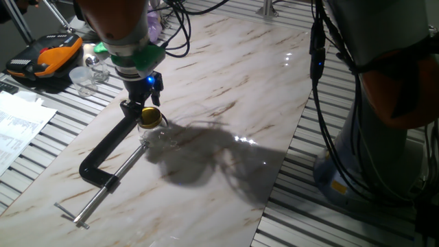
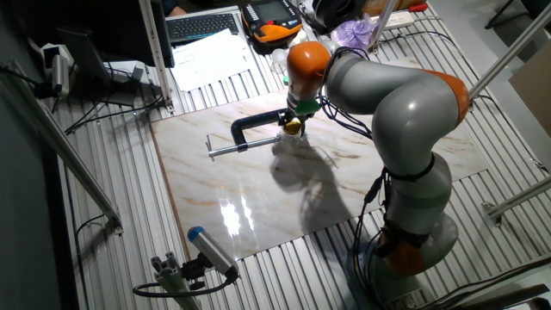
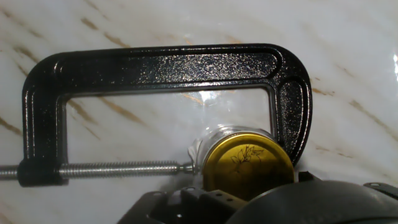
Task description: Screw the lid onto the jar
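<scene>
Poised directly over the lid point(image 1: 150, 114), the claw point(image 1: 149, 100), hanging from the arm's green-ringed wrist; fingers spread wide, but whether touching the lid at all: cannot tell. Right below the claw, the gold lid point(image 3: 248, 167) sitting on the mouth of the jar point(image 3: 210, 140), a scratched mark visible on its top (fully threaded or merely resting: cannot tell). Under the lid, the clear glass jar point(image 1: 149, 131), upright on the marble tabletop point(image 1: 226, 82) and caught between the screw tip and the jaw of a black C-clamp point(image 3: 155, 68). Beyond the claw in the hand view, the clamp's long spine; to one side, its threaded steel screw point(image 3: 118, 167) touching the jar's wall. Stretching away from the claw toward the near table corner in one fixed view, the clamp's frame point(image 1: 103, 154) and handle rod. Well apart from the claw, past the marble's far edge, an orange-black case point(image 1: 48, 56), clear cups point(image 1: 86, 77) and some printed papers point(image 1: 17, 127).
</scene>
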Robot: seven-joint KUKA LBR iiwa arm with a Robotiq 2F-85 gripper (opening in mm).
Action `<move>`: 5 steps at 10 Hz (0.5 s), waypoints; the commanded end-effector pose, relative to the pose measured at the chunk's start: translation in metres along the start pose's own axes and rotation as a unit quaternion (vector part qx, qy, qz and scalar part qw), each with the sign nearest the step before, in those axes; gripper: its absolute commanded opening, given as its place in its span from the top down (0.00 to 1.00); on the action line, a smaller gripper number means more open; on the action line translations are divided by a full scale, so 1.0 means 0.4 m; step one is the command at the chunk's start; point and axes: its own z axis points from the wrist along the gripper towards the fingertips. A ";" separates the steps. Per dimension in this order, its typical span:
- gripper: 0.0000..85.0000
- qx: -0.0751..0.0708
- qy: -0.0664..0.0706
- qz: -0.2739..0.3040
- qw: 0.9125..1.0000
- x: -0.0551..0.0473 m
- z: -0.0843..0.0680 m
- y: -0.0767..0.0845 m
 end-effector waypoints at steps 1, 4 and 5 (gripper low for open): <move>0.20 0.000 -0.002 0.001 1.000 0.002 -0.003 -0.001; 0.00 0.008 0.006 0.005 1.000 0.006 -0.008 -0.006; 0.00 0.008 0.012 0.005 1.000 0.006 -0.007 -0.006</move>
